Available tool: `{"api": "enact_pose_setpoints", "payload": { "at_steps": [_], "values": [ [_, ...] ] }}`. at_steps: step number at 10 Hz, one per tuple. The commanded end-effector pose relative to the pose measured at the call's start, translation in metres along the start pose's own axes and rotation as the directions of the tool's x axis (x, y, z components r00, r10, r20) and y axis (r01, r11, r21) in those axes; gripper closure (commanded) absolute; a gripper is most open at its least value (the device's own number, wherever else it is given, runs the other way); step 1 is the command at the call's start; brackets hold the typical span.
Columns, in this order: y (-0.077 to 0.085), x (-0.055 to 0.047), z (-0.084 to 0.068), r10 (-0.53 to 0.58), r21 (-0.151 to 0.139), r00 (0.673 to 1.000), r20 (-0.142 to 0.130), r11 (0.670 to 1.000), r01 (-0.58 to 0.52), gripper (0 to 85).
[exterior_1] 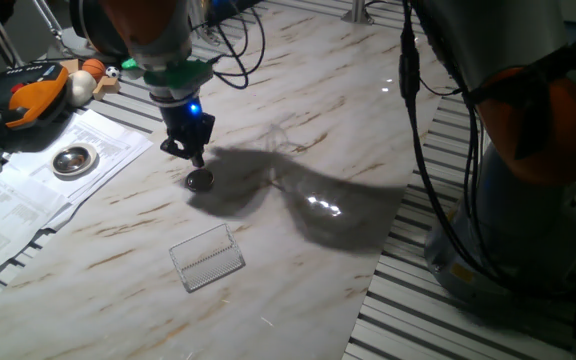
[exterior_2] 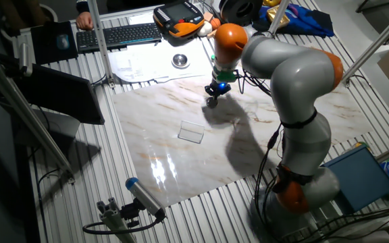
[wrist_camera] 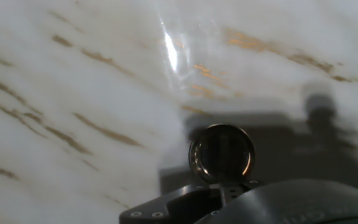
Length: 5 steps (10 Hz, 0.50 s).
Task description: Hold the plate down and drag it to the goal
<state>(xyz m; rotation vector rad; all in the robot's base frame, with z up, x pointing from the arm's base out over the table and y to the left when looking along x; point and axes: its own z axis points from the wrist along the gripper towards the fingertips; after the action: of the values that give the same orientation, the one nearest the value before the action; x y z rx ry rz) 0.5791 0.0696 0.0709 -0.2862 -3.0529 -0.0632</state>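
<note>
A KUKA arm's black two-finger hand [exterior_1: 197,160] hangs directly over a small round shiny silver metal plate [exterior_1: 200,181] with a raised rim and dark centre, which lies flat on the white marble-patterned bench [exterior_1: 298,120]; the placement suggests the fingers are being set on top of the disc to pin it from above rather than to lift it, since a thin, low piece like this offers little to pinch and slides readily on a polished top. Whether the tips already touch the metal cannot be told, and the fingers stand together. In the hand view the plate [wrist_camera: 222,154] sits just ahead of the dark finger housing, inside the arm's shadow. The goal, a pale translucent rectangular mesh-patterned piece [exterior_1: 208,257] with one upturned edge, lies well apart from the plate toward the near edge of the bench, with bare marble between them, so the drag appears not yet begun. The bench top is glossy, with tan veining and bright lamp glare, and rests on a ribbed slatted metal frame [exterior_2: 201,216]. Beside it lie white printed paper sheets [exterior_1: 28,195] carrying a larger round metal dish [exterior_1: 73,159], an orange and black handheld pendant [exterior_1: 30,92], and, in the other fixed view, a black keyboard [exterior_2: 117,35].
</note>
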Motion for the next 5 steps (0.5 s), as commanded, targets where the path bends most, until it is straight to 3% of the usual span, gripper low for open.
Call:
{"api": "enact_pose_setpoints", "payload": {
  "at_steps": [1, 3, 5],
  "values": [
    [0.001, -0.002, 0.005, 0.000, -0.005, 1.000, -0.001, 1.000, 0.000, 85.0],
    [0.007, 0.000, 0.019, 0.014, 0.003, 0.999, 0.034, 1.000, -0.014, 85.0],
    [0.012, 0.001, 0.025, 0.022, 0.012, 0.999, 0.050, 1.000, -0.022, 85.0]
  ]
}}
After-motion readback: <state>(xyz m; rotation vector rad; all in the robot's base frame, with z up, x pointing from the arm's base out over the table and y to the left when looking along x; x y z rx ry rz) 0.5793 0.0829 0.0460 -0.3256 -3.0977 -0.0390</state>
